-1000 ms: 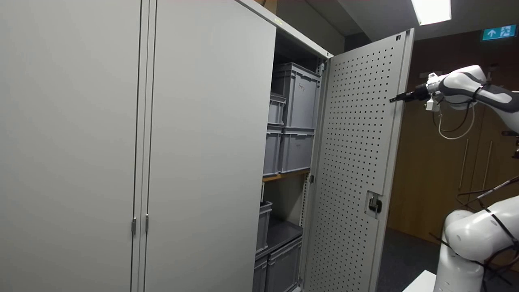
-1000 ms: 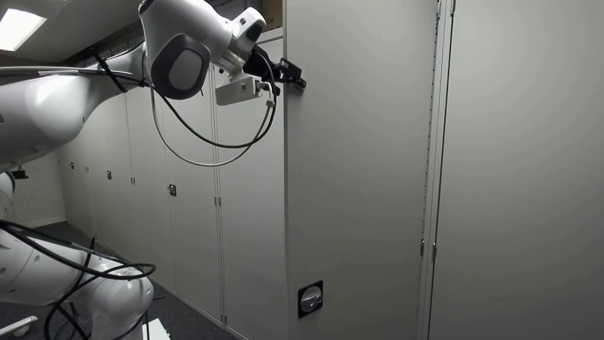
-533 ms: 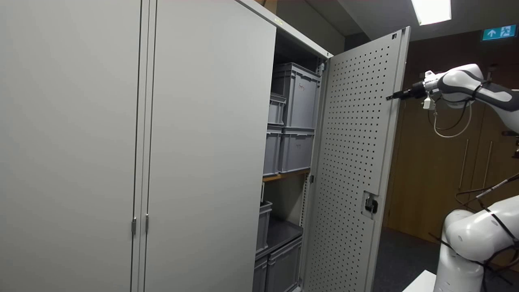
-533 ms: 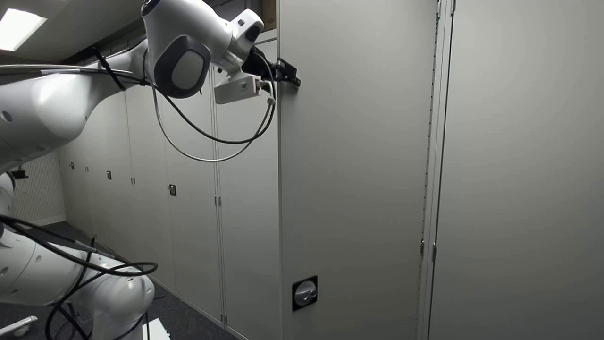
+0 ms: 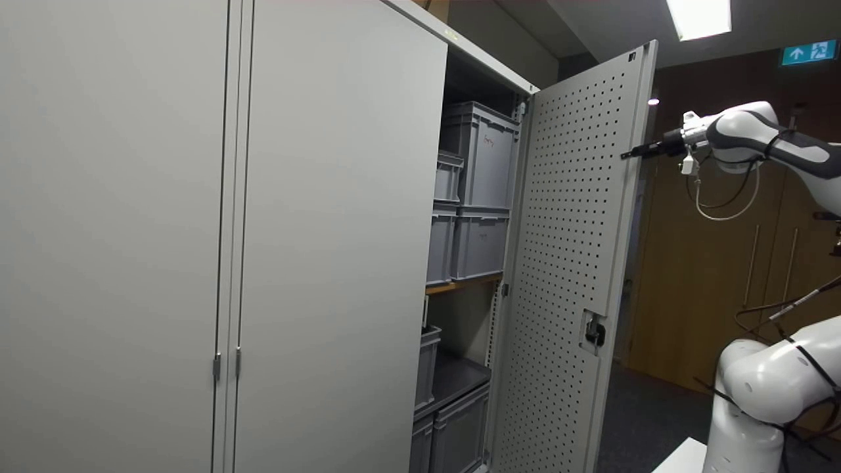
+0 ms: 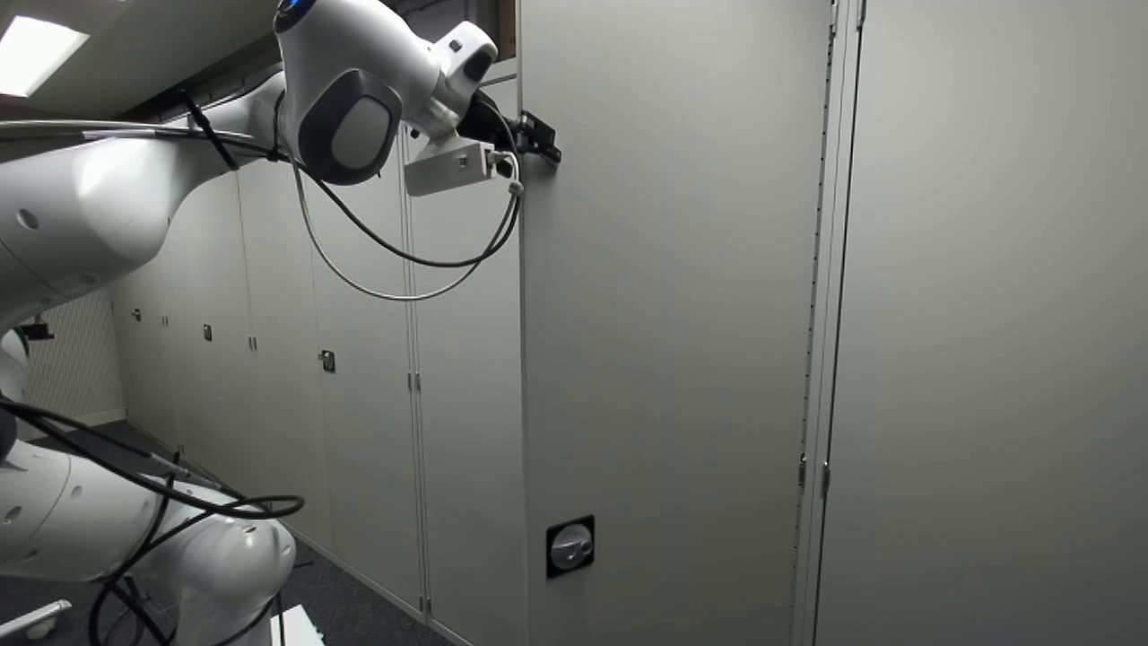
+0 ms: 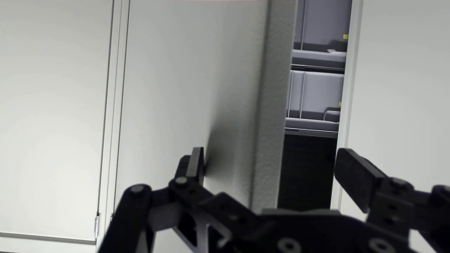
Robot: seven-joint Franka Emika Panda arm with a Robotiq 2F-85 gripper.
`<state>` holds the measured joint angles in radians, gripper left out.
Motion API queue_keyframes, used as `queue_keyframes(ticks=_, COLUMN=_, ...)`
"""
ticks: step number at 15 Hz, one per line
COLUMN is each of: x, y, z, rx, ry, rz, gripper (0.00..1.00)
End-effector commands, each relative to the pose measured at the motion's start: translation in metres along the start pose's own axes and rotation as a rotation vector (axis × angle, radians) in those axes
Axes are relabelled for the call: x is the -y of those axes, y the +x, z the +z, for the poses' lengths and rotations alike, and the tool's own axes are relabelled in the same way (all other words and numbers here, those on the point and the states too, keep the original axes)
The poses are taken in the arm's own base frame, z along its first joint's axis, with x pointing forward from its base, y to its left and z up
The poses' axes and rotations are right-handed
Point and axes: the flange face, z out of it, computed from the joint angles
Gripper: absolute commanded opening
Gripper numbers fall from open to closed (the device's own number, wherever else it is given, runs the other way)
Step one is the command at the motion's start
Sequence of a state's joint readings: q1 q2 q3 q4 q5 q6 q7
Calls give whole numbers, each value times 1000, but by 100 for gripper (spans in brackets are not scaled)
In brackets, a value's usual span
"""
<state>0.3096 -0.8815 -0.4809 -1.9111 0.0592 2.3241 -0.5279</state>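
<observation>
The perforated metal door (image 5: 571, 230) on this storage cabinet (image 5: 493, 64) just swung in a bit: over the last second its free edge creeps toward the cabinet in both exterior views, and the round turn handle (image 6: 571, 546) on its outer face rides along with it. The door's hinged at the side of the cabinet's opening and stands well out from the cabinet's front, so it's a long way from closed imo. The gripper (image 7: 270, 163) is out in front of the cabinet, fingers spread wide and straddling that free edge, not clamped on it. In the wrist view the finger (image 7: 195, 163) on the outer-face side is right by the panel, practically meeting its own shadow; can't tell if it's actually touching. The opposite one hangs well apart, past the inner side. Since edge and gripper shift together, my guess is that outer finger is nudging the door inward, which means a slightly narrower way in to the grey stacking crates (image 5: 483, 246) inside the cabinet. The plain door leaf (image 5: 348, 230) on the cabinet's front is closed.
</observation>
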Motion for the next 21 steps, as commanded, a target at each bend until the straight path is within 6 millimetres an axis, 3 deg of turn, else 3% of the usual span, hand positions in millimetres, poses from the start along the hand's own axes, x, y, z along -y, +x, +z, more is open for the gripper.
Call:
queue_keyframes(ticks=1, x=11, y=16, z=5, rx=-34, ry=44, rz=-37, gripper=100)
queue_keyframes(ticks=21, x=61, y=38, z=31, rx=-44, ry=161, rz=-105, gripper=100)
